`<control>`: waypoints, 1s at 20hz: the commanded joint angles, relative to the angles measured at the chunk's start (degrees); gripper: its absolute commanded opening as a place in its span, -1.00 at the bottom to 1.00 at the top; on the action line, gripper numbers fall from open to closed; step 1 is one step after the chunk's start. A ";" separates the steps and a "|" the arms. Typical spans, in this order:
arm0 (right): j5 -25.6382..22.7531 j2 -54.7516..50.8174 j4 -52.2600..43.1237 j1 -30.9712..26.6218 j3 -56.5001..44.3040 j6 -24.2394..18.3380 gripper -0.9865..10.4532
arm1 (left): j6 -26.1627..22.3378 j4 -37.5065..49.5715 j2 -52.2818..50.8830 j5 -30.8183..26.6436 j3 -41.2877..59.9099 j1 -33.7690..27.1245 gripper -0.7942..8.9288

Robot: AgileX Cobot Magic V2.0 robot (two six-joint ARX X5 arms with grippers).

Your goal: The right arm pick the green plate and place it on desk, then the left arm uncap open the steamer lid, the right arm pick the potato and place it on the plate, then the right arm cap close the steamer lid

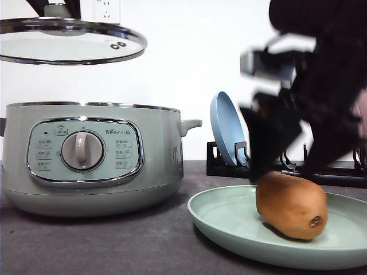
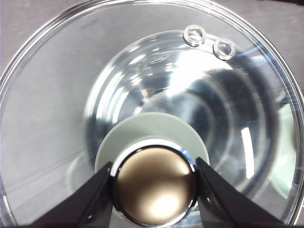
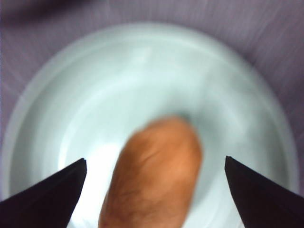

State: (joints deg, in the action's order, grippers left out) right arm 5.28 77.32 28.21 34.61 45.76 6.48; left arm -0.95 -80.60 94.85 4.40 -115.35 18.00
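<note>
The egg-shaped orange-brown potato (image 1: 291, 205) lies on its side in the wide, shallow pale sage-green plate (image 1: 229, 220), its long axis roughly level and its end with the small dark spot turned toward the front camera and to the right of that view. In the right wrist view the potato (image 3: 153, 178) runs lengthwise between the two jaws of the right gripper (image 3: 154, 190), which stand wide apart and clear of it — open, gripping nothing. In the front view that gripper (image 1: 287, 154) is a dark, blurred mass just above the potato.

The plate rests on the flat dark grey desk (image 1: 114, 246). Beside it stands a pale green electric steamer pot (image 1: 86, 157) with a round dial; what it holds cannot be seen. Behind the plate a blue plate (image 1: 225, 133) stands on edge in a black rack (image 1: 287, 169).

The round clear glass steamer lid (image 1: 69, 41) hangs level above the pot, apart from its rim — the left gripper (image 2: 154, 183) has its jaws closed on the lid's knob (image 2: 154, 185).
</note>
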 commanded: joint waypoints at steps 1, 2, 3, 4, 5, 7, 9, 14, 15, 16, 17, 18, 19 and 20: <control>-1.33 -3.13 -0.07 0.26 4.55 0.59 0.00 | -0.28 2.43 -0.70 2.14 -2.64 1.09 -0.82; -1.66 -4.57 0.74 -0.09 6.38 0.55 0.00 | -0.20 2.43 -0.50 2.14 -2.64 1.64 -0.82; -2.25 -5.84 1.75 -0.39 8.31 0.39 0.00 | -0.07 2.43 -0.28 2.14 -2.60 2.25 -0.82; -2.60 -7.06 2.89 -0.79 10.29 0.09 0.00 | -0.07 2.60 0.07 2.14 -2.51 2.80 -0.82; -2.78 -8.17 3.96 -1.31 12.17 -0.11 0.00 | -0.04 2.60 0.61 2.14 -2.45 3.17 -0.82; -2.78 -10.40 5.73 -2.62 15.85 -1.07 0.00 | 0.09 2.36 2.08 2.12 -2.43 3.85 -0.82; -2.78 -12.48 6.88 -3.96 18.99 -1.75 0.00 | 0.13 2.38 3.80 2.14 -2.43 4.63 -0.82; -2.75 -16.74 8.94 -6.84 23.74 -3.63 0.00 | 0.09 2.95 7.72 2.01 -2.43 5.70 -0.82; -2.75 -17.57 9.35 -7.17 24.09 -3.93 0.00 | 0.09 2.95 8.57 1.57 -2.43 5.70 -0.82; -2.75 -18.18 9.55 -7.30 24.11 -4.02 0.00 | 0.07 2.91 9.33 1.01 -2.43 5.70 -0.82; -2.75 -18.73 9.75 -7.45 24.11 -4.13 0.00 | 0.07 2.91 10.01 0.50 -2.43 5.70 -0.82; -2.75 -19.21 9.99 -7.54 24.11 -4.24 0.00 | 0.07 2.91 10.67 0.26 -2.43 5.70 -0.82; -2.75 -19.47 10.10 -7.54 24.11 -4.33 0.00 | 0.07 2.95 11.37 0.24 -2.43 5.70 -0.82; -2.78 -19.76 10.14 -7.58 24.11 -4.37 0.00 | 0.07 2.95 12.13 0.24 -2.43 5.70 -0.82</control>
State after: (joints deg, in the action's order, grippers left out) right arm 2.74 57.21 38.59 26.85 68.86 2.76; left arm -0.75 -78.72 106.56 4.43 -115.35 23.38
